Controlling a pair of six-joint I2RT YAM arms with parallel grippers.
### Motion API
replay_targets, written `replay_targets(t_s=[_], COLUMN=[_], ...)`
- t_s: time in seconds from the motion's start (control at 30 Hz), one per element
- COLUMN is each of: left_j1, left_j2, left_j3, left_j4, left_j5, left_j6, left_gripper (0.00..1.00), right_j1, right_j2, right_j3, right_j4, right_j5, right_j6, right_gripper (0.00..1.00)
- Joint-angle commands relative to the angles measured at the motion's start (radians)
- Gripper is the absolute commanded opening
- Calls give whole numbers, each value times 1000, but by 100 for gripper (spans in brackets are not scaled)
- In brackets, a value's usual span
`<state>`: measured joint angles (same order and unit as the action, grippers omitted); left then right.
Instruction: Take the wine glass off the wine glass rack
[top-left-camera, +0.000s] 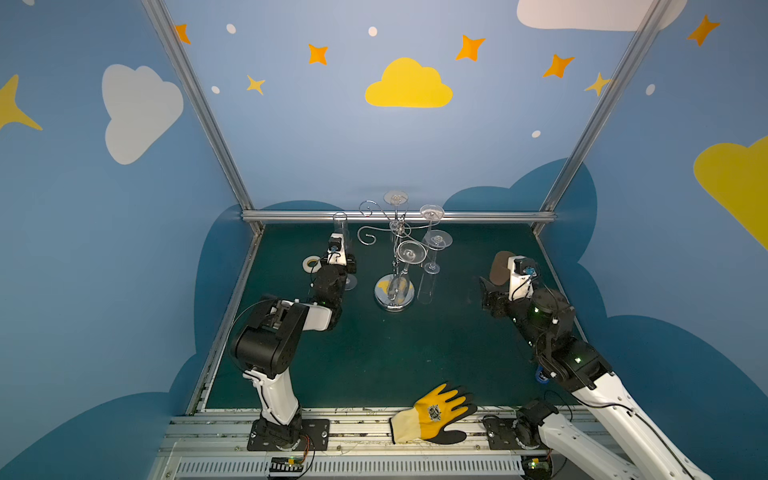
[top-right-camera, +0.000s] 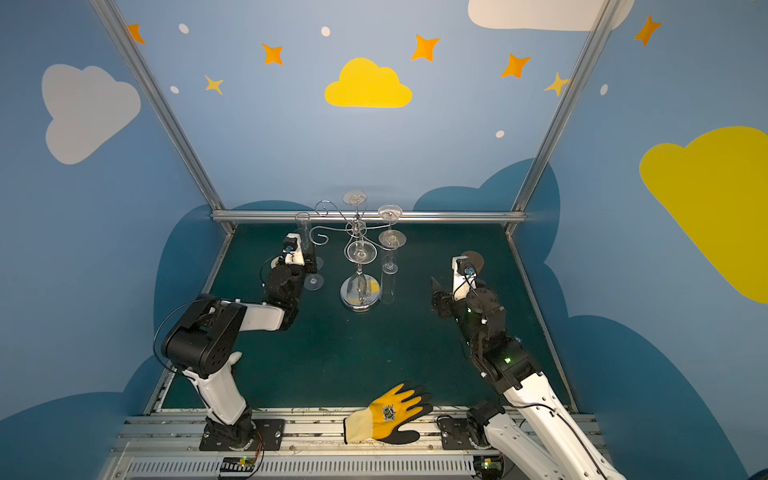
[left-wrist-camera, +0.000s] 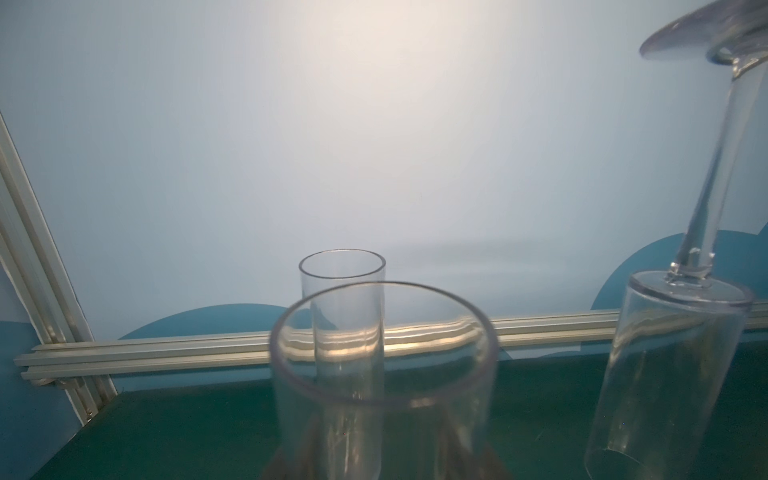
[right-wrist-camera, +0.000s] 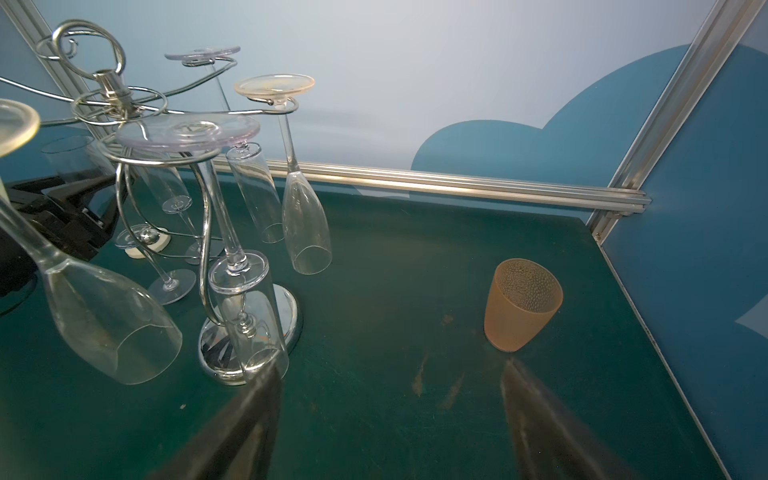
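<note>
Wine glass, clear straight-bowled stemmed flute: off its hook, upright btwn left fingers, which are half closed on the bowl, prob. for setting down. Foot vs green counter: can't tell contact. Shiny chrome wire wine glass rack stands beside those fingers; 4 clear hanging glasses sit foot-up, stems slotted in curled arms so feet catch. Empty: right fingers, wide apart, clear of rack.

One wine glass rack present. Four wine glasses hang inverted on it; at least two upright glasses stand off it, further ones unclear. One yellow glove, one orange tumbler, one tape roll.
</note>
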<state>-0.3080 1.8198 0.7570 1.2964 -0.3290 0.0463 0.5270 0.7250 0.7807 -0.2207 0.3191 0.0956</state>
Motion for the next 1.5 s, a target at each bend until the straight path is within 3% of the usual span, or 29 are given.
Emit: replay_targets(t_s=[0.0, 0.6, 0.8, 0.87, 1.07, 1.27, 1.37, 1.47], left_j1=[-3, -27, -40, -41, -46, -57, -62, -63], left_j2=[9, 34, 11, -8, -101, -235, -337, -491], left_j3=[15, -42, -61, -71, -99, -141, -163, -152], left_j4=[74, 78, 64, 53, -26, -148, -256, -506], left_j5=[-8, -46, -69, -72, -106, -121, -151, -175], left_j6=[15, 26, 34, 39, 23, 6, -23, -81], left_gripper=[38, 43, 69, 74, 85, 91, 91, 91], right_j1=[-13, -34, -35, -36, -35, -36, -36, -36], right_j2=[-1, -10, -3, -4, -12, -49, -65, -70], right_j3=[-14, -25, -28, -30, -24, -21, -3, 22], right_j4=[24, 21, 25, 32, 40, 34, 5, -29], right_j5=[-27, -54, -66, -72, -89, -100, -95, -102], right_j6=[20, 47, 54, 54, 47, 61, 77, 105], right_gripper=[82, 82, 82, 82, 82, 82, 82, 82])
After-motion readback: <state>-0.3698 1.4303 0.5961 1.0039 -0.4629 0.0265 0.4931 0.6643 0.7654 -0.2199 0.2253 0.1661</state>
